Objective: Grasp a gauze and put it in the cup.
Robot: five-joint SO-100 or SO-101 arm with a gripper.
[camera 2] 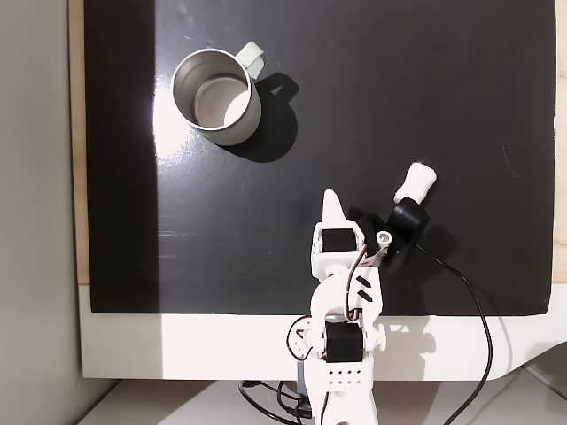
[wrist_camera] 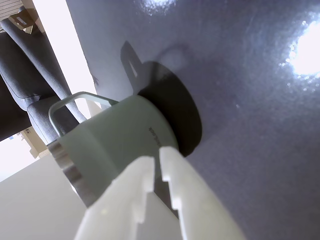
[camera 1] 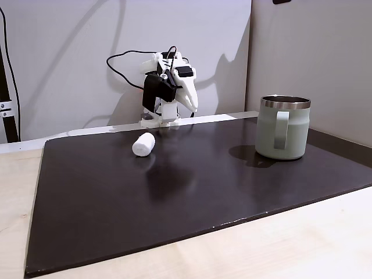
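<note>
While my gripper (wrist_camera: 159, 159), jaws nearly together and holding nothing, hides part of the cup (wrist_camera: 117, 140) at lower centre, the overhead fixed view shows that cup (camera 2: 251, 113) empty upper left, the gauze (camera 2: 416, 183) lying right of centre.

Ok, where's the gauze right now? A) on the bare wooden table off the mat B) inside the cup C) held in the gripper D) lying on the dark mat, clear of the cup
D: the gauze lies on the dark mat, well apart from the cup, whose inside looks empty in the fixed view from above; the gripper holds nothing.
</note>
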